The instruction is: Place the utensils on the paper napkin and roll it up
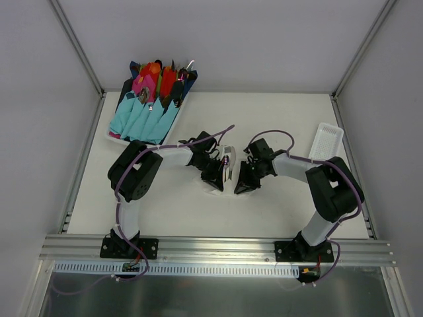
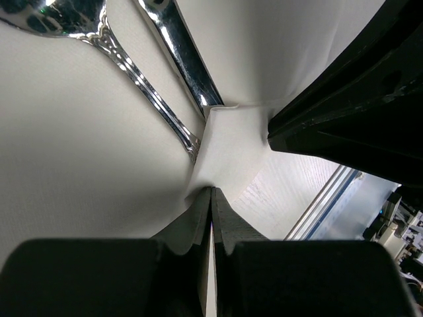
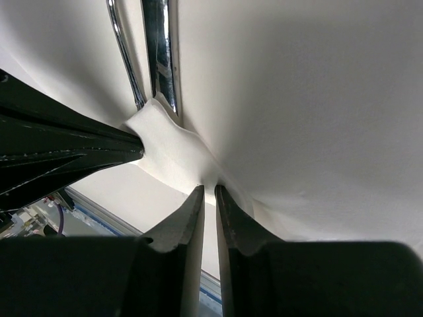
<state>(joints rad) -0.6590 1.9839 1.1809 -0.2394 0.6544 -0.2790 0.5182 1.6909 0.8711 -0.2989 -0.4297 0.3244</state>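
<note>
Left jaws pressed flat together, pinching a raised fold of the paper napkin [image 2: 99, 172]. Right jaws closed to a thin slit, gripping the same crumpled fold from the other side. Just beyond the fold, the utensils [image 2: 142, 82]: two shiny pieces lying side by side on the sheet, handle ends meeting the crease. Napkin at mid-desk [image 1: 264, 211], between both arms. Far left, a heap of coloured napkin bundles [image 1: 142, 119]; far right, a white ribbed tray [image 1: 328, 140].
</note>
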